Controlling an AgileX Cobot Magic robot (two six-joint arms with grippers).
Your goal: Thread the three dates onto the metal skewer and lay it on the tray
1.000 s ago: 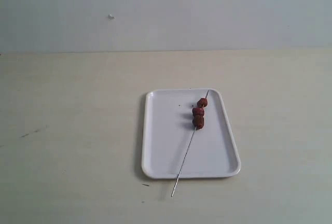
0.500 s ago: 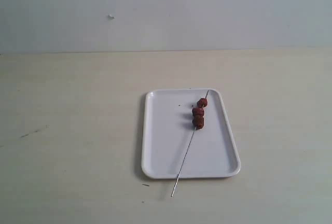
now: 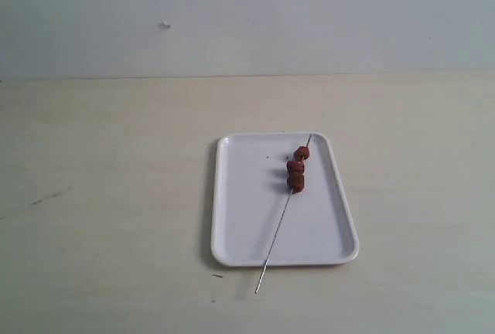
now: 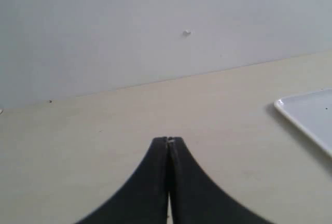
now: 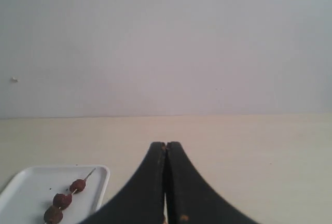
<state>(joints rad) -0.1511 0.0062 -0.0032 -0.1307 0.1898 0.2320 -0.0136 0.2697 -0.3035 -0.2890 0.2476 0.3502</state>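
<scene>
So, we'd call it done: dates (image 3: pixel 295 168) on skewer (image 3: pixel 276 231), lying on tray (image 3: pixel 240 218); left pincer (image 4: pixel 167 140) and right pincer (image 5: pixel 165 144) closed tight, empty. Next up: probably just park.

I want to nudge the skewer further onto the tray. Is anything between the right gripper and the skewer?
Nothing visible. Only bare table lies between the shut right gripper and the tray, where the skewer rests with the three dates threaded, one end overhanging the rim.
</scene>
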